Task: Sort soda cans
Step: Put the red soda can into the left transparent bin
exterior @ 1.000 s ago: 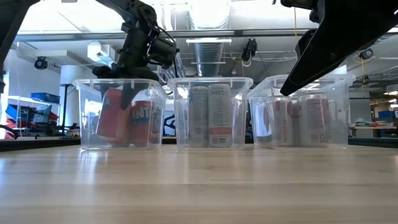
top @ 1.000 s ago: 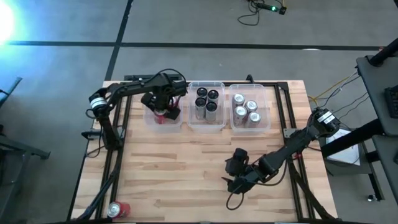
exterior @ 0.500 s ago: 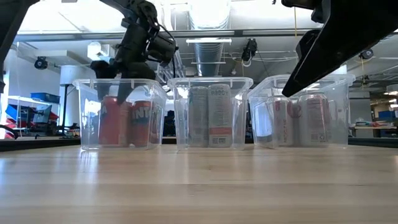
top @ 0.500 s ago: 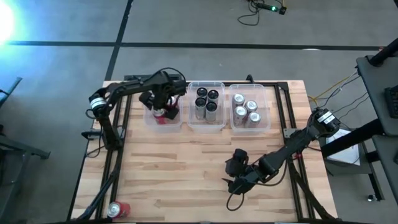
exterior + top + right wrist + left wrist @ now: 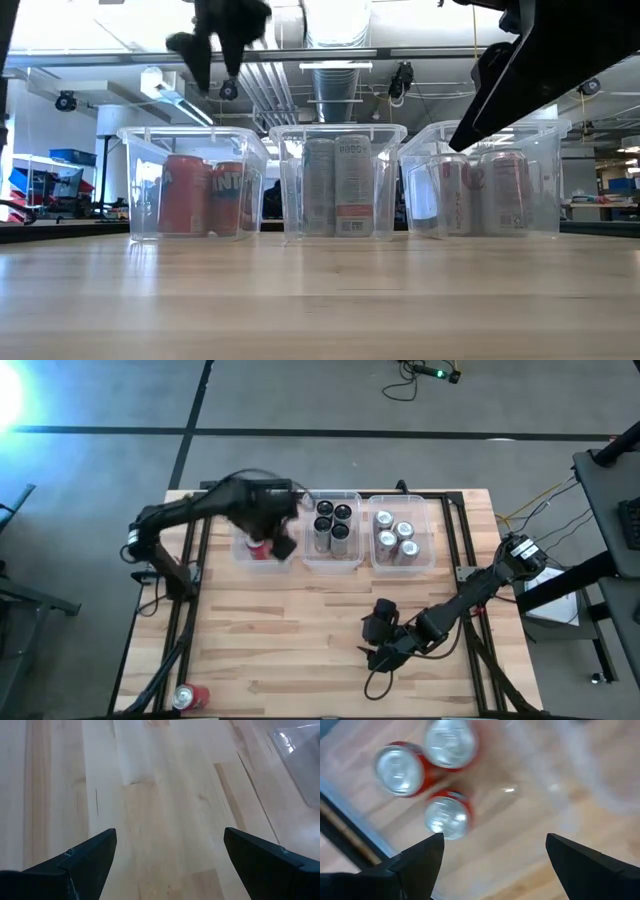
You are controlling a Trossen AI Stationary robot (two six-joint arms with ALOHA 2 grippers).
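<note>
Three red soda cans [image 5: 446, 815] with silver tops stand upright in the left clear bin [image 5: 195, 195], seen from above in the left wrist view. My left gripper [image 5: 492, 855] hangs open above that bin [image 5: 258, 548], high over its rim in the low view [image 5: 215, 40]. Black cans [image 5: 332, 525] fill the middle bin and silver cans [image 5: 397, 538] the right bin. One more red can [image 5: 190, 697] stands upright at the table's near left corner. My right gripper [image 5: 375, 653] waits open over bare wood toward the near right [image 5: 170, 855].
The three clear bins stand in a row along the table's far edge [image 5: 338, 185]. The right arm [image 5: 540, 60] slants across in front of the right bin [image 5: 480, 190]. Bare wooden table lies between the bins and the near edge [image 5: 280, 630].
My left gripper has let go of a red can inside the left bin and risen straight up, clear of the rim. The can was tilted in the hold a second ago and now stands upright beside the others.
</note>
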